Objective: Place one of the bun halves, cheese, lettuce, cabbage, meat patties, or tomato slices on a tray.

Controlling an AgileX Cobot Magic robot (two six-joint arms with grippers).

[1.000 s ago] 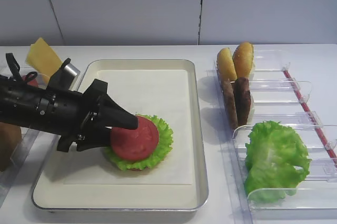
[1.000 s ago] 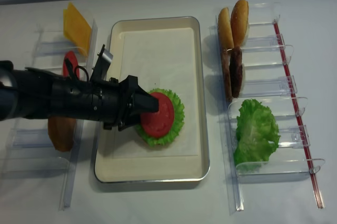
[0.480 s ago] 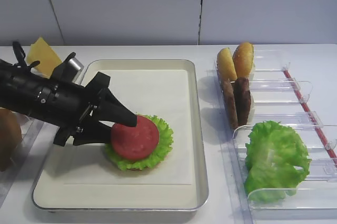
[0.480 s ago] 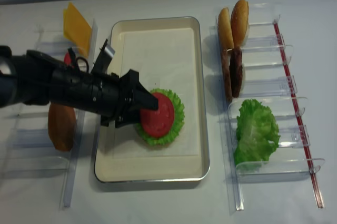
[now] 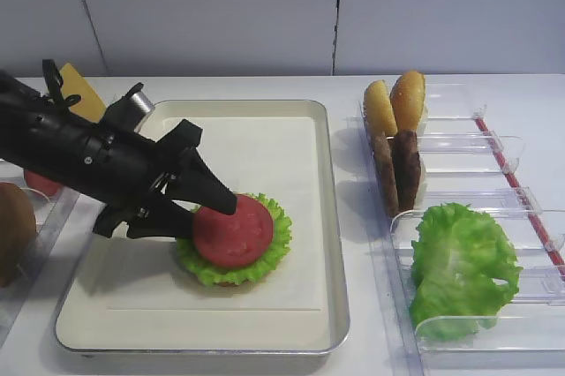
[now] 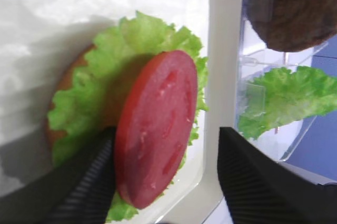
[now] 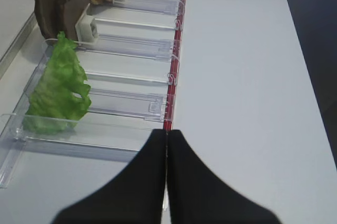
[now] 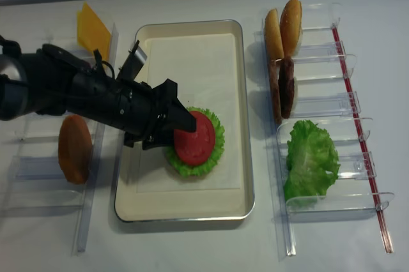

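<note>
1. The left gripper [image 5: 203, 213] hangs low over the tray, its jaws spread wide on either side of a tomato slice [image 5: 232, 231] and gripping nothing; the left wrist view shows one dark finger [image 6: 89, 174] beside the slice's near edge and the other well clear of it.
2. The tomato slice sits tilted on a ruffled green lettuce round [image 5: 269, 248], with a brown edge showing under the lettuce in the left wrist view.
3. This stack sits on the white paper liner of the cream tray [image 5: 331, 217], in the tray's front half.
4. The tray rests on a plain white worktop [image 8: 192, 246], between two sets of clear plastic racks [image 8: 319, 103].
5. In the right racks, from back to front: two bun halves [image 5: 395, 102] standing on edge, two dark meat patties [image 5: 397, 169] on edge, then a loose lettuce leaf [image 5: 459, 266].
6. In the left racks: a yellow cheese [image 8: 91, 27] slice leaning at the back, another red slice [image 5: 40, 184] partly hidden by the arm, and an orange-brown bun piece [image 8: 74, 147] nearer the front.
7. The right gripper [image 7: 166, 145] hovers over the worktop by the front end of the right racks, its jaws partly closed on nothing.
8. Behind the worktop stands a pale grey panelled wall [image 5: 265, 5] with thin vertical seams.
</note>
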